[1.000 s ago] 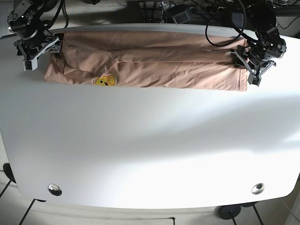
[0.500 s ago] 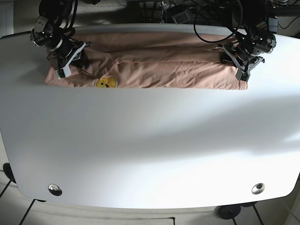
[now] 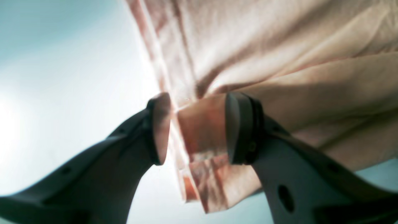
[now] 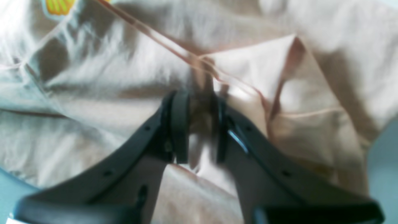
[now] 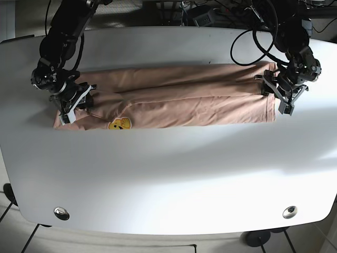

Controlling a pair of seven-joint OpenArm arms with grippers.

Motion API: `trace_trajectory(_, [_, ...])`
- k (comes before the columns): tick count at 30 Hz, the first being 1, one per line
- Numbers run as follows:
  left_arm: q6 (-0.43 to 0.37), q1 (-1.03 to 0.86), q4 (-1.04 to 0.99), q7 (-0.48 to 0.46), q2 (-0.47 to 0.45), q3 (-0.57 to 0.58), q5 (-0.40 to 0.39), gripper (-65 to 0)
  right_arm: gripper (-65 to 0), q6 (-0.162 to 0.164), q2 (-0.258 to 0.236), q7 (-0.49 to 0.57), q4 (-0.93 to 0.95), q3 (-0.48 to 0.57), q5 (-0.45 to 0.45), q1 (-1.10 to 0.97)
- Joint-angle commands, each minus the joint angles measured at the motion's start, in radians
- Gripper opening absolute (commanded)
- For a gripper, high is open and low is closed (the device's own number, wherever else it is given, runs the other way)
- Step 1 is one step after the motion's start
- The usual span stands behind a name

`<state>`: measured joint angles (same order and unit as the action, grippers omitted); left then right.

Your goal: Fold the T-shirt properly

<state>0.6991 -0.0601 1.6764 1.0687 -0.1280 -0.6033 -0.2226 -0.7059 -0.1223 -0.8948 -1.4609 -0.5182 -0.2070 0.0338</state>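
The T-shirt point(image 5: 174, 103) lies folded long near the far edge of the counter point(image 5: 168, 174); the left pincer point(image 5: 281, 95) is open at its hem end; the right pincer point(image 5: 73, 103) grips its collar end.

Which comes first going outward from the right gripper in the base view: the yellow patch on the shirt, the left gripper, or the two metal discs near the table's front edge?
1. yellow patch, just beside the right gripper, on the T-shirt.
2. near-left metal disc, at the front edge on the same side.
3. left gripper, at the shirt's opposite end.
4. near-right metal disc, front corner, diagonally across.
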Motion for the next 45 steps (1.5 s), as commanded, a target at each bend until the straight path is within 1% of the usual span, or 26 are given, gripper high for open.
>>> trace_trajectory(1, [-0.001,0.01,0.123,-0.023,-0.002,-0.051,-0.08,-37.4,-52.6,0.008,-0.014,0.006,-0.028,-0.004,-0.001,0.013])
trace_trajectory(2, [-0.001,0.01,0.14,-0.02,0.006,-0.093,-0.126,-36.1,-52.6,0.008,-0.014,0.006,-0.028,-0.004,-0.001,0.013])
trace_trajectory(3, [-0.001,0.01,0.141,-0.012,0.009,-0.135,-0.168,-32.8,-52.6,0.008,-0.012,0.006,-0.028,-0.004,-0.001,0.013])
trace_trajectory(4, [-0.001,0.013,0.138,0.009,0.008,-0.175,-0.202,-27.9,-52.6,0.008,-0.012,0.006,-0.028,-0.004,-0.001,0.012])
trace_trajectory(6, [-0.001,0.016,0.11,0.066,0.008,-0.237,-0.248,-20.8,-52.6,0.008,-0.012,0.006,-0.027,-0.006,-0.001,0.008])
trace_trajectory(7, [-0.001,0.019,0.092,0.084,0.008,-0.258,-0.265,-19.7,-52.6,0.008,-0.012,0.006,-0.027,-0.006,-0.001,0.002])
trace_trajectory(9, [-0.001,0.018,0.034,0.094,0.003,-0.272,-0.306,-19.7,-52.6,0.008,-0.012,0.006,-0.027,-0.006,-0.001,-0.005])
trace_trajectory(11, [-0.001,0.012,-0.023,0.094,-0.023,-0.266,-0.347,-19.7,-52.6,0.008,-0.012,0.006,-0.024,-0.006,-0.001,-0.01])
trace_trajectory(13, [-0.001,0.012,-0.126,0.092,-0.028,-0.266,-0.384,-19.7,-52.6,0.008,-0.012,0.006,-0.024,-0.006,-0.001,-0.013])
trace_trajectory(17, [-0.001,0.016,-0.227,0.091,-0.025,-0.263,-0.389,-19.7,-52.6,0.008,-0.01,0.006,-0.028,-0.006,-0.001,-0.013])
trace_trajectory(22, [-0.001,0.018,-0.238,0.094,-0.02,-0.154,-0.384,-20.1,-52.6,0.008,-0.01,0.006,-0.028,-0.006,-0.001,-0.013])
trace_trajectory(23, [-0.001,0.018,-0.238,0.094,-0.02,-0.135,-0.387,-21.9,-52.6,0.008,-0.004,0.006,-0.028,-0.006,-0.001,-0.013])
trace_trajectory(24, [-0.001,0.018,-0.233,0.095,-0.017,-0.116,-0.39,-28.7,-52.6,0.008,0.011,0.006,-0.03,-0.009,-0.001,-0.012])
trace_trajectory(27, [-0.001,0.018,-0.23,0.094,0.006,-0.123,-0.387,-49.9,-52.6,0.008,0.016,0.006,-0.03,-0.013,-0.001,-0.013])
trace_trajectory(28, [-0.001,0.018,-0.23,0.092,0.006,-0.116,-0.387,-54.6,-52.6,0.008,0.016,0.006,-0.028,-0.013,-0.001,-0.015])
trace_trajectory(29, [-0.001,0.018,-0.226,0.092,0.006,-0.116,-0.39,-56.3,-52.6,0.008,0.016,0.006,-0.028,-0.013,-0.001,-0.016])
trace_trajectory(31, [-0.001,0.013,-0.157,0.094,0.006,-0.109,-0.39,-56.5,-52.6,0.008,0.017,0.006,-0.028,-0.012,-0.001,-0.018])
trace_trajectory(32, [-0.001,0.01,-0.1,0.094,0.008,-0.088,-0.39,-56.7,-52.6,0.008,0.017,0.006,-0.027,-0.013,-0.001,-0.018])
trace_trajectory(36, [-0.001,-0.028,0.116,0.091,0.037,0.096,-0.384,-56.8,-52.6,0.008,0.017,0.006,-0.03,-0.015,-0.001,-0.018])
trace_trajectory(39, [-0.001,-0.036,0.209,0.089,0.083,0.27,-0.383,-56.8,-52.8,0.008,0.016,0.006,-0.03,-0.015,-0.001,-0.018])
trace_trajectory(40, [-0.017,-0.036,0.218,0.089,0.087,0.314,-0.383,-56.8,-52.8,0.008,0.016,0.006,-0.03,-0.015,-0.001,-0.018])
trace_trajectory(41, [-0.058,-0.03,0.218,0.086,0.103,0.385,-0.384,-56.8,-52.8,0.008,0.016,0.006,-0.03,-0.015,-0.001,-0.018])
trace_trajectory(42, [-0.085,-0.028,0.216,0.072,0.118,0.426,-0.383,-56.8,-52.8,0.008,0.016,0.006,-0.03,-0.015,-0.001,-0.018])
trace_trajectory(44, [-0.128,-0.028,0.213,0.014,0.149,0.489,-0.378,-56.8,-52.8,0.008,0.016,0.006,-0.03,-0.015,-0.001,-0.018])
trace_trajectory(45, [-0.143,-0.028,0.201,0.003,0.163,0.515,-0.357,-56.8,-52.8,0.008,0.016,0.006,-0.03,-0.015,-0.001,-0.018])
